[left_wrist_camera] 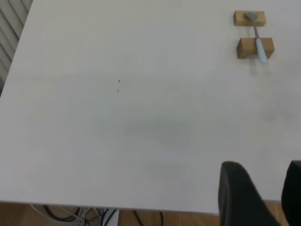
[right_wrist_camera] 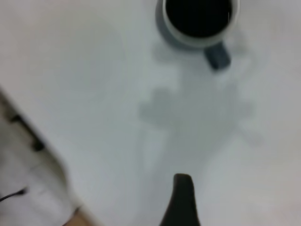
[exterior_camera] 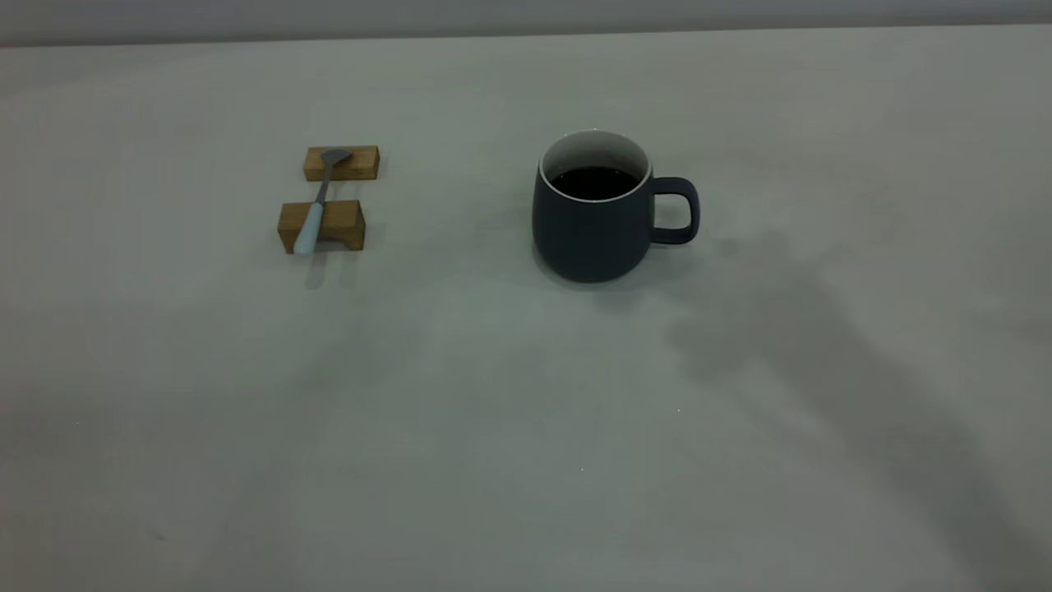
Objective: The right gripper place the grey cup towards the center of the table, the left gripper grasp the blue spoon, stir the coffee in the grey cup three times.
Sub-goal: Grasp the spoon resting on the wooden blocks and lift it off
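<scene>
The grey cup (exterior_camera: 592,230) stands upright near the middle of the table (exterior_camera: 493,427), its handle (exterior_camera: 678,210) pointing right, with dark coffee (exterior_camera: 593,182) inside. The blue spoon (exterior_camera: 316,205) lies across two wooden blocks to the cup's left. Neither arm shows in the exterior view. My left gripper (left_wrist_camera: 263,165) hangs open over the table's near edge, far from the spoon (left_wrist_camera: 257,42). My right gripper (right_wrist_camera: 265,183) is open with only one finger (right_wrist_camera: 182,200) showing, well short of the cup (right_wrist_camera: 217,55) and its coffee (right_wrist_camera: 197,16).
Two brown wooden blocks (exterior_camera: 341,163) (exterior_camera: 333,226) carry the spoon. Cables (left_wrist_camera: 70,214) hang below the table edge in the left wrist view. A pale surface with dark gaps (right_wrist_camera: 28,179) lies beyond the table edge in the right wrist view.
</scene>
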